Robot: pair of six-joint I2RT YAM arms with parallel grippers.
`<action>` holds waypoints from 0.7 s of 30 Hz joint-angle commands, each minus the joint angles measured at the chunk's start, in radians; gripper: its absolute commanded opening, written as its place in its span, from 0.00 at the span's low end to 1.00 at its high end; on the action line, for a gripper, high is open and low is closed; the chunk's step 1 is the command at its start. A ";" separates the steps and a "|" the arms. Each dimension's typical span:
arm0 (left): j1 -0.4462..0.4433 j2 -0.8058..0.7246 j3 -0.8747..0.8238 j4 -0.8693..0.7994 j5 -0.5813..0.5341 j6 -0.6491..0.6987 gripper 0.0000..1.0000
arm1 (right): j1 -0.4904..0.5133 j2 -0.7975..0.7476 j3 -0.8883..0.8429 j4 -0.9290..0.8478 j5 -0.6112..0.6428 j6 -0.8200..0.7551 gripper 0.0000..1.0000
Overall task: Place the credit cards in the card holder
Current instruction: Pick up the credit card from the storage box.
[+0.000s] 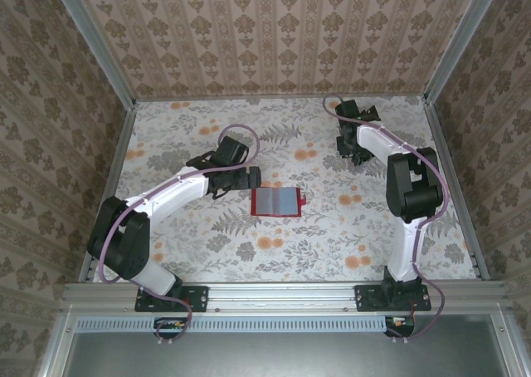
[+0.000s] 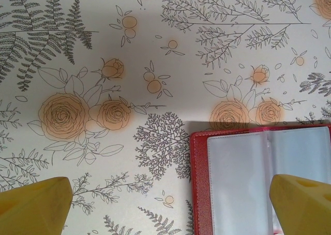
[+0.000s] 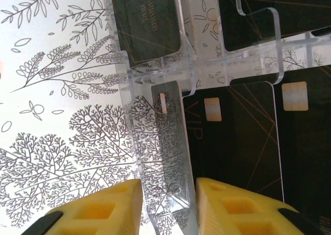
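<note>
The card holder lies open and flat at the table's middle, red-bordered with a greyish-blue pocketed inside. My left gripper hovers open just left of it, one fingertip over bare cloth and the other over the holder's clear pocket. At the far right, my right gripper reaches into a clear acrylic rack. Its fingers close on an upright clear wall of that rack. Black credit cards stand in the rack: one marked VIP just right of the fingers, others behind.
A floral cloth covers the table. Patterned walls with metal corner posts enclose it on three sides. The rack's clear dividers stand between the cards.
</note>
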 commanded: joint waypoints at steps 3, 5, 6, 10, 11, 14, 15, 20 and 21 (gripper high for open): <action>0.006 0.015 0.007 0.001 0.006 -0.007 1.00 | -0.009 0.019 0.034 -0.030 -0.010 -0.009 0.29; 0.007 0.017 0.009 0.004 0.008 -0.007 1.00 | -0.010 0.021 0.037 -0.031 -0.012 -0.010 0.27; 0.006 0.020 0.008 0.004 0.007 -0.007 1.00 | -0.010 0.020 0.037 -0.031 -0.014 -0.010 0.26; 0.006 0.024 0.012 0.005 0.009 -0.007 1.00 | -0.013 0.021 0.039 -0.032 -0.023 -0.010 0.19; 0.006 0.025 0.013 0.005 0.010 -0.007 1.00 | -0.013 0.021 0.039 -0.031 -0.026 -0.012 0.17; 0.006 0.027 0.016 0.004 0.011 -0.007 1.00 | -0.013 0.021 0.044 -0.036 -0.031 -0.014 0.14; 0.006 0.028 0.017 0.004 0.011 -0.006 1.00 | -0.014 0.021 0.045 -0.037 -0.034 -0.015 0.12; 0.008 0.025 0.015 0.004 0.010 -0.006 1.00 | -0.015 0.028 0.052 -0.045 -0.040 -0.020 0.05; 0.007 0.023 0.014 0.004 0.010 -0.006 1.00 | -0.015 0.029 0.053 -0.048 -0.042 -0.021 0.02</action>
